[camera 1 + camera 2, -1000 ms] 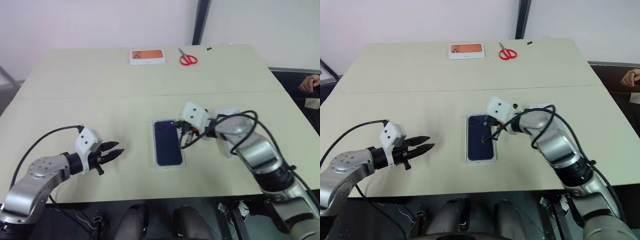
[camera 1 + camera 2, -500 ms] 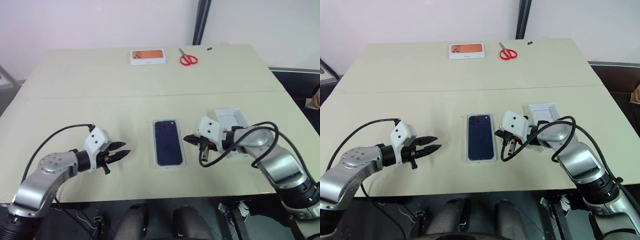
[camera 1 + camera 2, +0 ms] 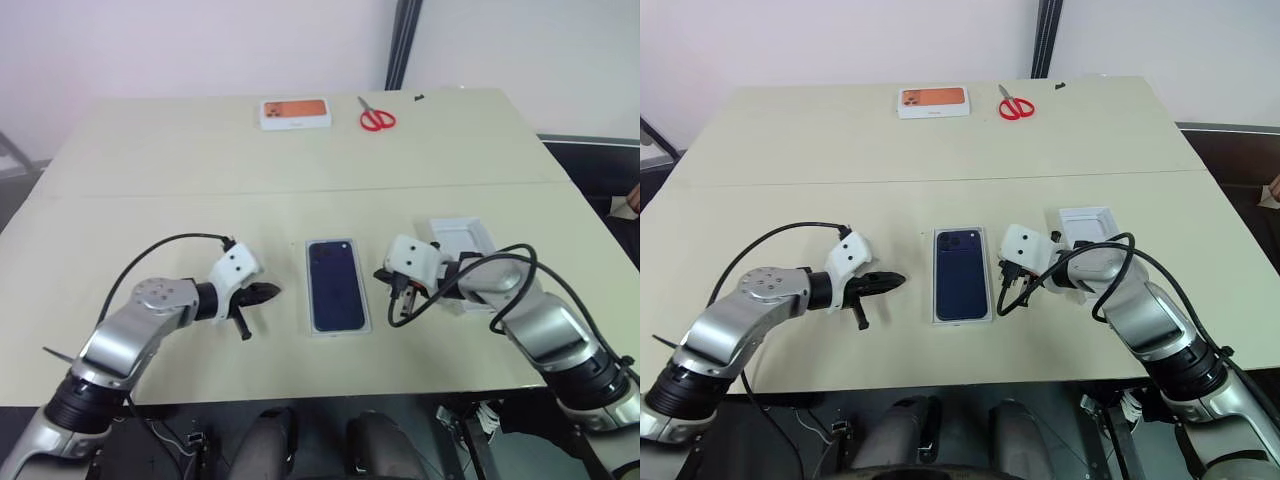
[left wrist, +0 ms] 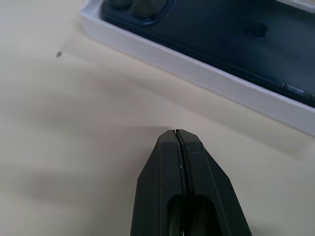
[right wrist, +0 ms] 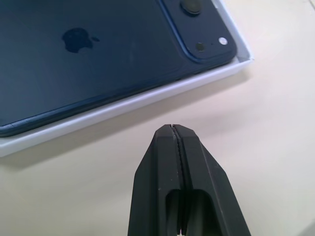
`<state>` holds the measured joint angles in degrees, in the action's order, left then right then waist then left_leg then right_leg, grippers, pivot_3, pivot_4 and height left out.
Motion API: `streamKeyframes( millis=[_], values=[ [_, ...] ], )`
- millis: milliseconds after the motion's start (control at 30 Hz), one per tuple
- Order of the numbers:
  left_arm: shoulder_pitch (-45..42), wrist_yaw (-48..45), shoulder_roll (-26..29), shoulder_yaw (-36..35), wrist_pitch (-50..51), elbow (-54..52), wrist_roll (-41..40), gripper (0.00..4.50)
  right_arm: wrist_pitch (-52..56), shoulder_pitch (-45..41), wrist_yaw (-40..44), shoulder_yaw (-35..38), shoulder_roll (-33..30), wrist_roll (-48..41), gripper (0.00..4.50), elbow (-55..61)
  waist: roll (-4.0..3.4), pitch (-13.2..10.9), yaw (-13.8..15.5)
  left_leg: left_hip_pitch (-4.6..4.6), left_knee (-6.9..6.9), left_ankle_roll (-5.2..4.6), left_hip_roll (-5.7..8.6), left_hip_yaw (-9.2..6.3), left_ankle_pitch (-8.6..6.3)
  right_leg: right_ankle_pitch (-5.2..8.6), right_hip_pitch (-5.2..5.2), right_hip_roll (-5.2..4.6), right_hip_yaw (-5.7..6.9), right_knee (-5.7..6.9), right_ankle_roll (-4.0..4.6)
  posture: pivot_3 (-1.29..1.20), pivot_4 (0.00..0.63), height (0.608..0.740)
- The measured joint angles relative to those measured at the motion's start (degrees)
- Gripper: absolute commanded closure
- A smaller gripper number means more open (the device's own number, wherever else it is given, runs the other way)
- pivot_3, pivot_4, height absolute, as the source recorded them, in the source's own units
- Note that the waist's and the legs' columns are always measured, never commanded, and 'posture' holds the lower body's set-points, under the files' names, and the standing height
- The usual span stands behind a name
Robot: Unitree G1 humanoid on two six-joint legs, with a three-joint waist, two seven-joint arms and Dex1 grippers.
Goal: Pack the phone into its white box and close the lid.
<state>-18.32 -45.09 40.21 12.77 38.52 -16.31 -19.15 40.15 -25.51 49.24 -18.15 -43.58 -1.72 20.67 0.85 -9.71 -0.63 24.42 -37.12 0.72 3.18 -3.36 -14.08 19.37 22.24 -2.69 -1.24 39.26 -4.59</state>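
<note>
Left jaws: the left gripper has its two black fingers pressed together on nothing, their tips low over the bare surface just beside the box's long side.
Right jaws: the right gripper is likewise pressed together and empty, its tips just off the opposite long side, near the corner with the camera cluster.
Phone: the phone lies flat, back up, inside the box, between the two grippers; the thin white rim shows all round it.
Lid: the lid rests open side up on the surface behind the right arm, apart from the box; it is not yet on.
Stage: judging by this, packing looks done and closing remains.
Handling, lid: it looks like light, stiff card, easily skidded on the smooth surface and easily dented at the rim; probably best pinched across one long wall near its middle, then turned over and lowered level so all four walls slide over the box.
Handling, phone: slim, rigid and glossy, likely slippery; best left seated and not nudged.
Surface: a pale surface, with an orange-topped box and red scissors at the far edge, well apart from the work.
</note>
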Motion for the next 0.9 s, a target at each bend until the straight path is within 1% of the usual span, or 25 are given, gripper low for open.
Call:
streamKeyframes(
  millis=[167,267,567,733,900],
  values=[
    [-4.19,-1.5,-2.68,4.02,-0.03,2.04,2.13,4.48,0.53,-0.4,0.09,-2.01,0.14,1.11,4.5,0.13,0.0,0.0,0.01,0.01,-0.05,0.0,0.0,0.0,0.0,0.0,0.0,0.0,0.0,0.03,0.0,0.0,0.15,0.74],
    [-5.28,-2.55,-3.86,5.9,-0.02,2.44,3.13,4.48,0.81,-0.4,0.09,-2.46,0.35,1.5,4.5,0.52,0.0,0.0,0.0,0.0,-0.05,0.01,0.0,0.0,0.01,0.0,0.0,0.01,0.0,0.04,0.0,0.0,0.15,0.74],
    [-8.84,-3.47,-7.63,8.98,0.61,5.42,6.24,4.48,2.05,-0.2,0.18,-3.24,-0.36,2.59,4.5,1.59,0.01,0.01,0.37,0.01,-0.15,0.01,0.01,-0.01,0.01,0.0,-0.06,0.01,0.02,0.06,-0.01,0.0,0.15,0.74],
    [-10.79,-3.54,-10.82,9.92,0.5,7.74,7.69,4.48,2.81,0.77,0.55,-2.75,-1.88,2.74,4.5,1.64,0.01,0.02,1.19,0.01,-0.24,0.0,0.01,0.0,0.01,0.0,-0.08,0.01,0.01,0.07,-0.01,0.0,0.15,0.74],
    [-13.34,-3.91,-15.36,11.49,-0.43,11.72,9.05,4.48,2.9,2.22,1.35,-0.54,-4.98,2.7,4.5,1.78,0.01,0.02,1.86,0.01,-0.38,-0.02,0.04,-0.02,0.0,-0.01,-0.22,-0.02,0.06,0.03,-0.03,0.0,0.15,0.74]
  ],
)
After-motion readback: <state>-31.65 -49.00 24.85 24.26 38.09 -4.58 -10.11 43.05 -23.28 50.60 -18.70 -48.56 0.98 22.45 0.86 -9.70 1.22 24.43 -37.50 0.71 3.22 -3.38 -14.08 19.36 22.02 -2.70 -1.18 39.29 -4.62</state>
